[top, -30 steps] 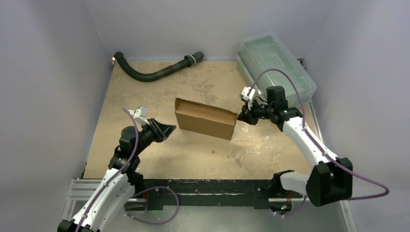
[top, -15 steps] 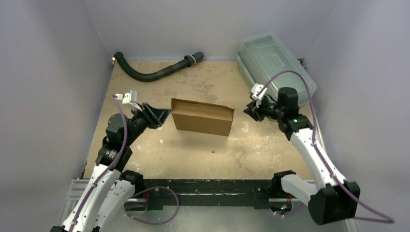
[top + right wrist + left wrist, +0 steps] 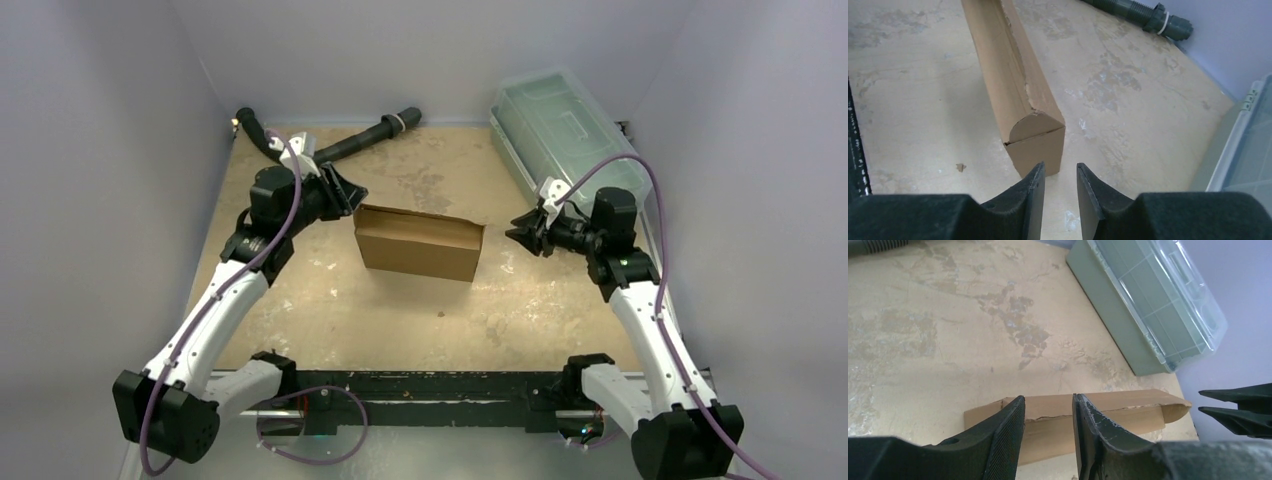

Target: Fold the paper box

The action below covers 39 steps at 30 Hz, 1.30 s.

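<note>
The paper box (image 3: 420, 243), a long and narrow open box of plain brown corrugated cardboard, lies near the middle of the worn beige table (image 3: 400, 320), with its long side running from left to right and turned a little. In the right wrist view the box (image 3: 1013, 65) runs away from the camera, and its near end shows a rounded tab lying over the end wall (the edge along the top looks a bit ragged). The left pincer (image 3: 345, 190) is at the far left corner of the box, and seems to be above it; its two black jaws stand partly apart and have hold of nothing. In the left wrist view the left pincer (image 3: 1048, 399) shows a clear gap, and through this gap the top edge of the box (image 3: 1128, 412) is seen further down. Whether a finger touches the cardboard I cannot tell. The right pincer (image 3: 515, 235) points at the right end of the box and is near it but apart from it. From its own camera the right pincer (image 3: 1060, 166) also has its jaws partly apart and holds nothing, with the box end just in front of the tips. A black ribbed hose (image 3: 330, 150) lies along the far left edge of the table. A clear greenish plastic bin with a lid (image 3: 570, 125) stands at the far right, well apart from the box.
</note>
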Motion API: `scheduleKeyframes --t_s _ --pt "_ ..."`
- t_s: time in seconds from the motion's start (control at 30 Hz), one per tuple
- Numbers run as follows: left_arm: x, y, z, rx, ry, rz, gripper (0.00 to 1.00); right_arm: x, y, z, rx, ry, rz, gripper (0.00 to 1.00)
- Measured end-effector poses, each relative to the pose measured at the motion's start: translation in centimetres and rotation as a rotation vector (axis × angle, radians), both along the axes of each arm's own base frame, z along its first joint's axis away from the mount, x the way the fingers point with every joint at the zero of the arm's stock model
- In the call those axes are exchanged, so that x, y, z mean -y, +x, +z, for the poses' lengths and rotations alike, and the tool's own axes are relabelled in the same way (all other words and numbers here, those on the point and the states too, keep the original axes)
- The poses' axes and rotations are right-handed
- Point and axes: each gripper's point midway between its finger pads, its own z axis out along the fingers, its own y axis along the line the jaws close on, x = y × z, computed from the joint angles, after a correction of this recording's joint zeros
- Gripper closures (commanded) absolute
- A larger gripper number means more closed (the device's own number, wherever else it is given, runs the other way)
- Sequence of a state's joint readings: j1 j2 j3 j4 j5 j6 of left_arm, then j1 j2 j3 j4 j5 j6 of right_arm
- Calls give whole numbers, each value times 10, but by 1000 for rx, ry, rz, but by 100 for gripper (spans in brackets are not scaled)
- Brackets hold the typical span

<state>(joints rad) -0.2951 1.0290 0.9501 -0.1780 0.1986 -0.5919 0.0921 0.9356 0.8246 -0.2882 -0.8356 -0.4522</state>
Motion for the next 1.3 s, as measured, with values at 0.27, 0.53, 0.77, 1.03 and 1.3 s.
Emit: scheduleKeyframes --t_s 0.27,0.53,0.77,1.03,1.3 --pt "3 12 -20 -50 12 -9 73 -10 -23 -13 -13 -10 143 80" --pt "-3 15 -18 -35 19 24 74 -17 -50 -60 -63 -106 349 82" --pt "-56 -27 -10 82 -28 261 82 -39 -72 -106 -30 -199 466 85" --pt "-78 -38 -100 -65 -68 419 85 -62 -35 -108 103 -212 328 87" --pt "-63 -19 -151 -178 -94 395 89 -58 9 -87 188 -182 135 87"
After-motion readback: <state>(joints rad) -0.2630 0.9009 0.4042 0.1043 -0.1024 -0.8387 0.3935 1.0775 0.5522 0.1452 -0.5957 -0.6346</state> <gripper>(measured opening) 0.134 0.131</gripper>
